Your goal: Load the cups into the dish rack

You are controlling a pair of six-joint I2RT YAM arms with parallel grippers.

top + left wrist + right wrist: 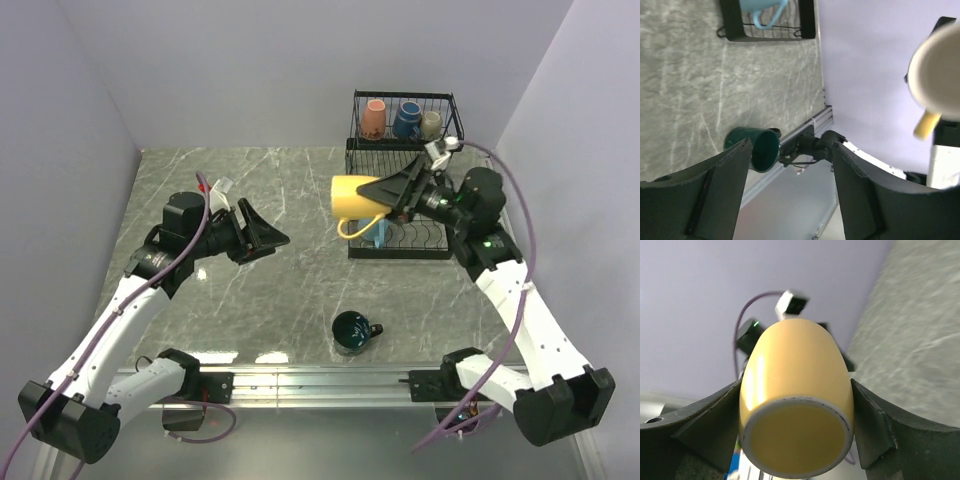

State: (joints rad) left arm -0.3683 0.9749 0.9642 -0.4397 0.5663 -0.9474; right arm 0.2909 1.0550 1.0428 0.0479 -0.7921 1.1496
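Note:
My right gripper (385,192) is shut on the yellow cup (355,196) and holds it on its side in the air, over the left edge of the black dish rack (436,158); its base faces the right wrist camera (795,440). The orange-pink (373,119), navy (406,120) and olive-grey (431,125) cups stand in the upper basket. The light blue cup (377,233) lies in the lower tray. The dark teal cup (352,331) sits on the table near the front rail, also seen in the left wrist view (754,147). My left gripper (270,237) is open and empty, raised over the table's left half.
The marble tabletop (270,290) is bounded by grey walls on three sides and a metal rail (320,380) at the front. The rack stands at the back right against the wall.

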